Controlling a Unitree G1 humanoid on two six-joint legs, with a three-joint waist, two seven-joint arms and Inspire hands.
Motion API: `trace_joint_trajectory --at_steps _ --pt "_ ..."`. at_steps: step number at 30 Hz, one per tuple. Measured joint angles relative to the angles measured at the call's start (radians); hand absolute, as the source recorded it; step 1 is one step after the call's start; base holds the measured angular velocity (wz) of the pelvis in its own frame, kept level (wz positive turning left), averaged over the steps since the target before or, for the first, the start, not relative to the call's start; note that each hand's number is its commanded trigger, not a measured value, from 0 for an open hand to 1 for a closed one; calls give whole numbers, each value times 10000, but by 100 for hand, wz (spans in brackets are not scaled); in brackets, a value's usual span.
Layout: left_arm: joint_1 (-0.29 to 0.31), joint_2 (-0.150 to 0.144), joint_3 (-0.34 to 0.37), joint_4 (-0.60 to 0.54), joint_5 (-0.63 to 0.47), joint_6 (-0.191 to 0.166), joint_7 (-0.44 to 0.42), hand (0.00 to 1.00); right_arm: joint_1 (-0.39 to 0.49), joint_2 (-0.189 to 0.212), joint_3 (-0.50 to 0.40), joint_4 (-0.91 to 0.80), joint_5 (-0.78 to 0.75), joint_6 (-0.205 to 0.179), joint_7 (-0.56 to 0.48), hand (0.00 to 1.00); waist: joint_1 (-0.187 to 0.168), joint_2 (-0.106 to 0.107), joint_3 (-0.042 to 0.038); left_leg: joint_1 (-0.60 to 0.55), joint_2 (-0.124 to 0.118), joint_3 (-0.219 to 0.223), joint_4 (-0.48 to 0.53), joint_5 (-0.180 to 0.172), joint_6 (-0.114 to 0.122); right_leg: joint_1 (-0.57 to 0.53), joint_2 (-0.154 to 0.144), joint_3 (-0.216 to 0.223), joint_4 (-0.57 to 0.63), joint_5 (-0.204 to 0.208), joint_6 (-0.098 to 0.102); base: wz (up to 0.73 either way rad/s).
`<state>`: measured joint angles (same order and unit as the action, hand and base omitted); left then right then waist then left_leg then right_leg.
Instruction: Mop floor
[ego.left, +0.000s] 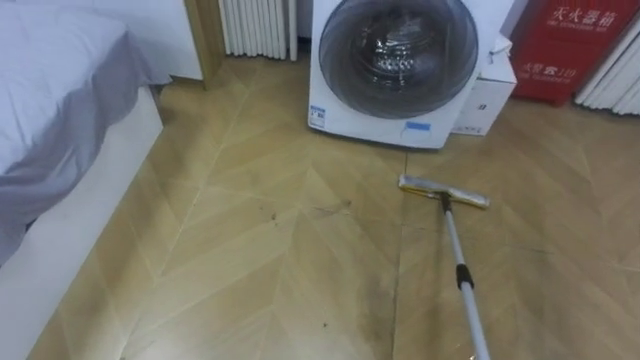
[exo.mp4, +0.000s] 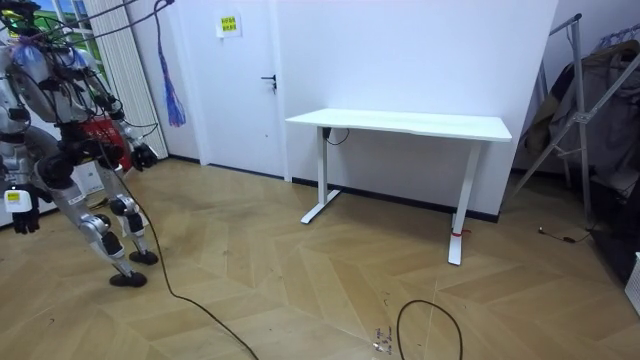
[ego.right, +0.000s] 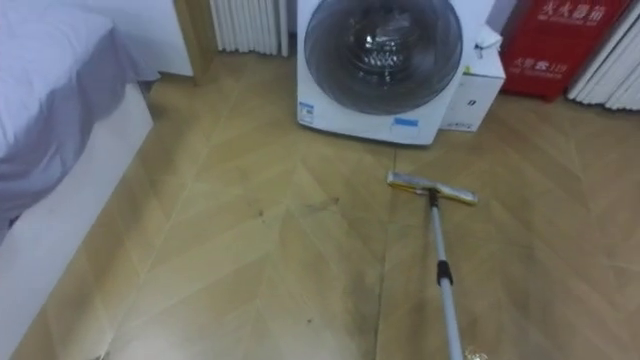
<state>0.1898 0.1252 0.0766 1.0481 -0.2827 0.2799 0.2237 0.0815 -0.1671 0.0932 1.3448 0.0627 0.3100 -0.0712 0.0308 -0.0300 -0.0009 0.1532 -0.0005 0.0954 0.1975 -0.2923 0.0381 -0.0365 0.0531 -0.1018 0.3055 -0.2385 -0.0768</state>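
Floor (ego.left: 260, 250): pale wood laid in a herringbone pattern, spread across both eye views.
Bed (ego.left: 50, 110): along the robot's left, with a white base and a grey-white cover hanging over its edge.
Bench (exo.mp4: 400, 123): white and bare-topped, against the wall in the room view, well apart from the robot.
Robot: stands at the room view's left edge, bent forward with its knees flexed.
Washing machine (ego.left: 400, 60): white front-loader with a dark round door, straight ahead on the floor.
Red cabinet (ego.left: 575, 45): to the right of the washing machine.
Radiator (ego.left: 258, 25): white ribs on the wall, left of the machine.
White box (ego.left: 490, 95): touching the machine's right side.
Mop (ego.left: 456, 252): lies out over the floor. Its flat head (ego.left: 443, 190) rests just in front of the washing machine, and its pole runs back to the lower right edge.
Dark smudge (ego.left: 375, 300): on the boards, left of the pole.
Left hand (exo.mp4: 25, 218): hangs low. I cannot tell its state.
Right hand (exo.mp4: 145, 156): at the robot's side. I cannot tell its state.
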Motion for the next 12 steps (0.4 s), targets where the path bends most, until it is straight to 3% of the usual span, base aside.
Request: trace_joint_trajectory --at_steps 6,12 --pt "51 1 3 -205 998 221 -163 0 -4 39 -85 -196 -237 193 113 100 0 118 52 397 7 27 -12 0 0 454 47 142 -155 37 26 -6" --pt "10 -3 9 -203 1007 475 -465 0 -17 67 -195 -245 -263 192 226 100 -18 229 77 561 18 96 -25 0 0 604 64 188 -183 66 35 -3"
